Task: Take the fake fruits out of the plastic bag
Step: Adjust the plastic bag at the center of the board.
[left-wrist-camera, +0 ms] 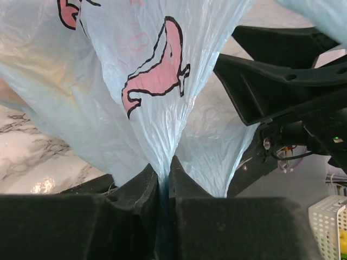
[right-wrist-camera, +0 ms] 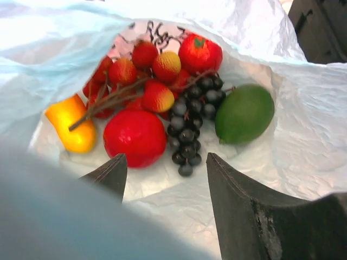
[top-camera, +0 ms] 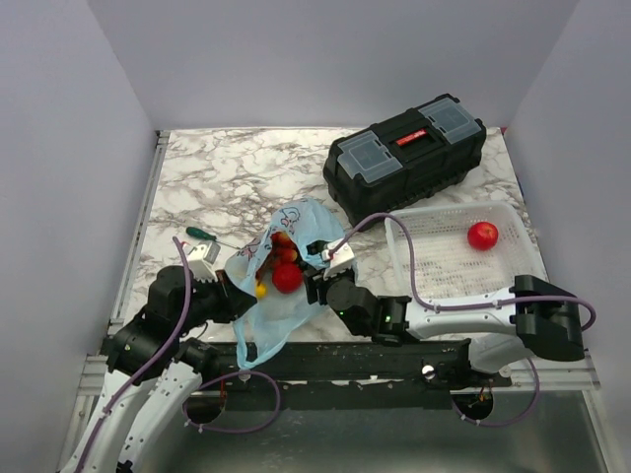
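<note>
Left gripper [left-wrist-camera: 162, 168]: near left. Its jaws are closed tight on a pleat of the plastic bag [left-wrist-camera: 135, 81], with the film bunched between the pads and fanning up from them.
Plastic bag: it lies on the marble table [top-camera: 217, 168] between the two arms, with its mouth turned toward the right arm. One handle loop lies toward the near edge.
Right gripper [right-wrist-camera: 165, 162]: its jaws are spread wide and hold nothing. The tips sit just inside the bag mouth, aimed at the pile.
Fake fruits in the bag: a red round fruit [right-wrist-camera: 134, 136] is nearest the fingers. Dark grapes [right-wrist-camera: 190, 127] touch its right side, and a green fruit [right-wrist-camera: 244, 112] lies further right. A yellow-orange piece [right-wrist-camera: 70, 122] is on the left. The cherry cluster [right-wrist-camera: 138, 70] is behind, its stems lying across the pile.
Risk, film: closing on the red fruit could also trap loose bag film under a finger, so the bag would lift with it.
Risk, tangle: the stems and grapes touch the red fruit and may be dragged out or spilled.
Risk, hold: if the left pinch slips, the mouth could collapse over the fruits.
Risk, slip: the fruits are glossy and rounded and may squirt out of the pads.
White basket [top-camera: 513, 212]: to the right, well apart from the bag, with one red fruit [top-camera: 482, 235] inside it.
Screwdriver [top-camera: 202, 235]: on the table, left of the bag.
Toolbox [top-camera: 404, 158]: black, at the far right.
</note>
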You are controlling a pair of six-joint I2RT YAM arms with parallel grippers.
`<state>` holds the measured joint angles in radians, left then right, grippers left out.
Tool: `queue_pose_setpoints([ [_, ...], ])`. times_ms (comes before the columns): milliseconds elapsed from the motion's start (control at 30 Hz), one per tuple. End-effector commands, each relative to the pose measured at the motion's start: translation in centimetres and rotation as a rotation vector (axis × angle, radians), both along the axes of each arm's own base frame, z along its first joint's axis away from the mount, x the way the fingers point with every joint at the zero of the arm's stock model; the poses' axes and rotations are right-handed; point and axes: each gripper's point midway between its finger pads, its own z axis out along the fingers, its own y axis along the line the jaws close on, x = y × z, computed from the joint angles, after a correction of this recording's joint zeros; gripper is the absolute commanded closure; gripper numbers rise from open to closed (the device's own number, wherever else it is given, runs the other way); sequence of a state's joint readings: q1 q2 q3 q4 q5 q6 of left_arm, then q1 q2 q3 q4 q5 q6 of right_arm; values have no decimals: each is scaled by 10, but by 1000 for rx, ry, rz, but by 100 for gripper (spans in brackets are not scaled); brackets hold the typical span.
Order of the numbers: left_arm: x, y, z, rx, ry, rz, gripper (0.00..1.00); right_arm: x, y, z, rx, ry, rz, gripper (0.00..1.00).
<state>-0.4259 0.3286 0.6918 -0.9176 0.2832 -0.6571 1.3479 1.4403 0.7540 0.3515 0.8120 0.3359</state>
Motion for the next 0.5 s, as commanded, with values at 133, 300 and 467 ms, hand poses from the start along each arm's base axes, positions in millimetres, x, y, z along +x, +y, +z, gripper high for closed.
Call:
queue_pose_setpoints([
  [133, 5, -21, 0, -85, -28, -80, 95, -28, 4, -42, -39, 120, 147, 38],
  [300, 10, -17, -5, -44, 9, -50, 97, -36, 20, -31, -13, 133, 219, 35],
  [467, 20, -20, 10, -55, -27, -40, 99, -49, 60, 5, 88, 144, 345, 32],
])
